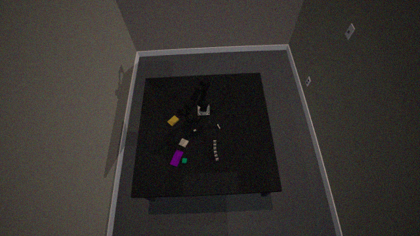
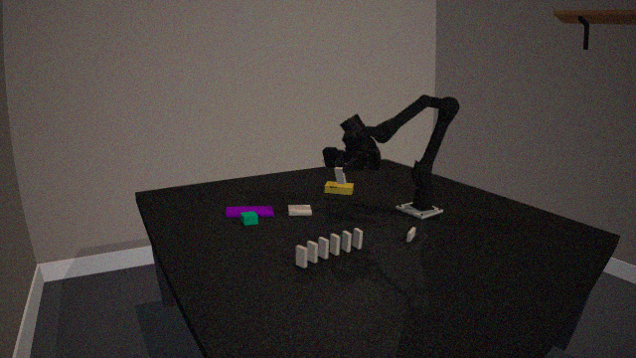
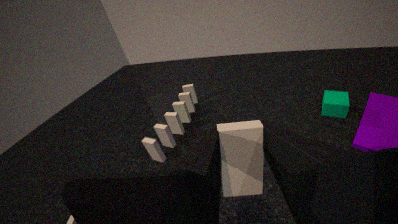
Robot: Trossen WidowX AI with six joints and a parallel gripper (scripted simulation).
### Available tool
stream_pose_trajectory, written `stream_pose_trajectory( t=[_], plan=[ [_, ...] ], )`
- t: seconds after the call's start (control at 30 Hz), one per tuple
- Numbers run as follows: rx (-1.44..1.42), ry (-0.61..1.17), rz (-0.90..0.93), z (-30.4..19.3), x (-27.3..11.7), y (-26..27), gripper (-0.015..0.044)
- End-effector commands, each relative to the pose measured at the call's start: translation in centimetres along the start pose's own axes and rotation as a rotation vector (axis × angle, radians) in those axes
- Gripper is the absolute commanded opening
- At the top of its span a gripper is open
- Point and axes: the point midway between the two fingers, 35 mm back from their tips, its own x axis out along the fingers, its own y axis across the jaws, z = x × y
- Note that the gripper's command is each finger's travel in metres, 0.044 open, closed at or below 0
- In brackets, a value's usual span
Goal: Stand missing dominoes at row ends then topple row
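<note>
Several cream dominoes stand upright in a slightly curved, evenly spaced row; its end domino nearest the arm's base (image 1: 214,141) (image 2: 358,239) and its far end domino (image 1: 216,159) (image 2: 301,257) both stand. My gripper (image 2: 340,170) (image 3: 238,133) is shut on a cream domino (image 1: 194,130) (image 2: 340,177) (image 3: 241,145), held slightly tilted above the table, away from the row. Another loose domino (image 1: 218,126) (image 2: 411,234) (image 3: 70,220) is apart from the row, on the arm base's side; its exact pose is hard to tell. The dark fingers are hard to make out in the top view.
A yellow block (image 1: 173,120) (image 2: 339,189), a cream block (image 1: 184,143) (image 2: 299,211), a purple block (image 1: 176,158) (image 2: 236,212) (image 3: 382,122) and a green cube (image 1: 184,160) (image 2: 249,219) (image 3: 335,105) lie to one side of the row on the black table (image 1: 243,170) (image 2: 497,278).
</note>
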Motion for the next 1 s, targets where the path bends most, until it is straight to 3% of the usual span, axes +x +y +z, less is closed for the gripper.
stream_pose_trajectory(
  t=[0.0, 0.4, 0.97],
  plan=[
    [-0.02, -0.049, 0.015, -0.4, -0.7, 0.7, 0.0107],
    [-0.117, -0.177, 0.066, -1.2, -2.6, 3.0, 0.0107],
    [-0.119, -0.179, 0.067, -1.2, -2.6, 3.0, 0.0107]
  ],
)
